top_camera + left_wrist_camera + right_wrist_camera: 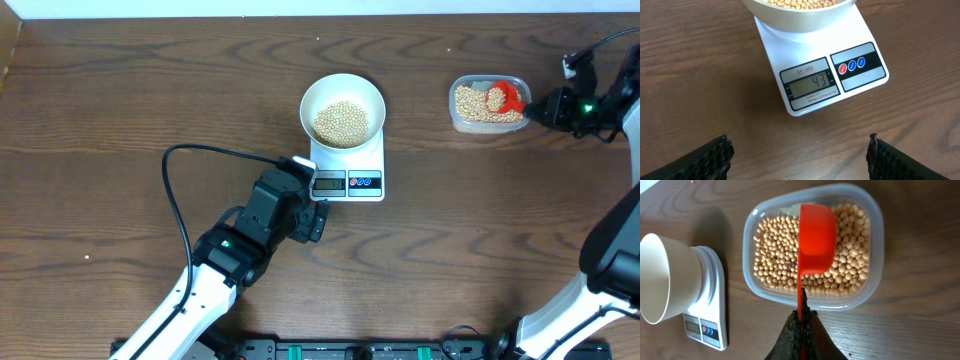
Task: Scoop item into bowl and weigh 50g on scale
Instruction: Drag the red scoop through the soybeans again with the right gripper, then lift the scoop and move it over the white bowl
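Note:
The white bowl [343, 108] stands on the white scale [372, 160] and holds a pile of pale-tan beans [342, 122]. In the left wrist view the scale [805, 50] shows 43 on its display. My left gripper [799, 145] hovers open over bare wood just in front of the scale, nothing between its fingers. My right gripper [801, 317] is shut on the thin handle of a red scoop [816, 235]. The scoop's cup lies over the beans [775, 255] in the clear tub [875, 240]. Beans show in the scoop's cup.
The clear tub [455, 110] sits at the back right, about a hand's width right of the scale. A black cable [175, 190] loops over the table left of the left arm. The right arm's base [610, 270] stands at the right edge.

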